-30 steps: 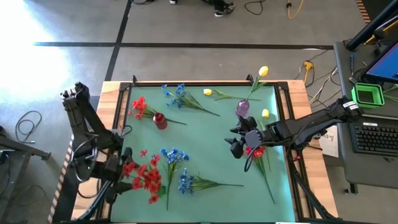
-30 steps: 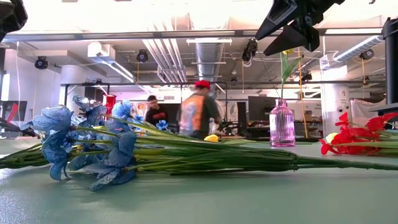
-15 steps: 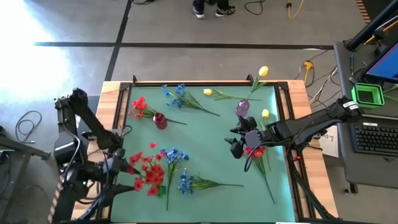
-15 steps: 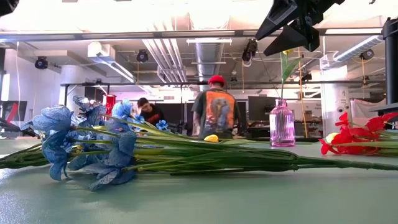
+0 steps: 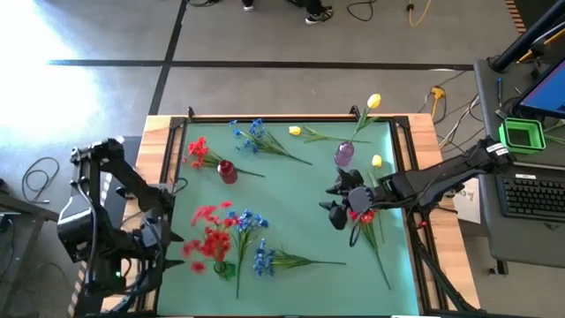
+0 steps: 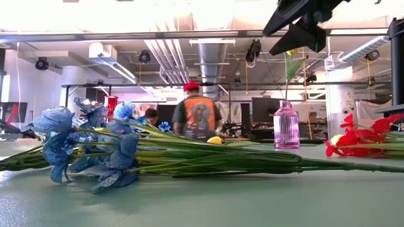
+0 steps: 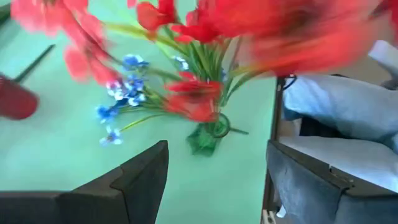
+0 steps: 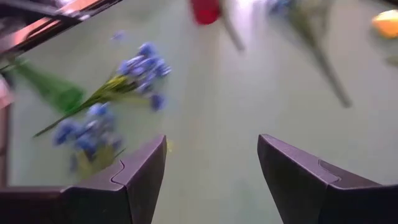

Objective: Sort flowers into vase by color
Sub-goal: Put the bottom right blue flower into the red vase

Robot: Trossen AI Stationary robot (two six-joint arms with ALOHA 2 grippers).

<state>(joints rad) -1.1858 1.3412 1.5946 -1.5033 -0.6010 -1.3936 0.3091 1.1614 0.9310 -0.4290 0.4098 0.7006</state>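
My left gripper is open at the table's left edge, high over the mat, touching nothing. A red flower bunch stands in a green vase just in front of it. My right gripper hangs open above the mat, right of centre, beside a red cluster. A purple vase holds a yellow tulip. A red vase stands beside another red cluster. Blue clusters and two yellow buds lie flat.
Long green stems stretch across the near half of the green mat. Wooden rails and black bars frame the table. A desk with keyboard stands to the right. People move about in the room behind.
My left arm has drawn back toward the table's left edge. The red bunch in front of it has shifted a little toward the far edge and turned, so its green vase now shows on the near side.
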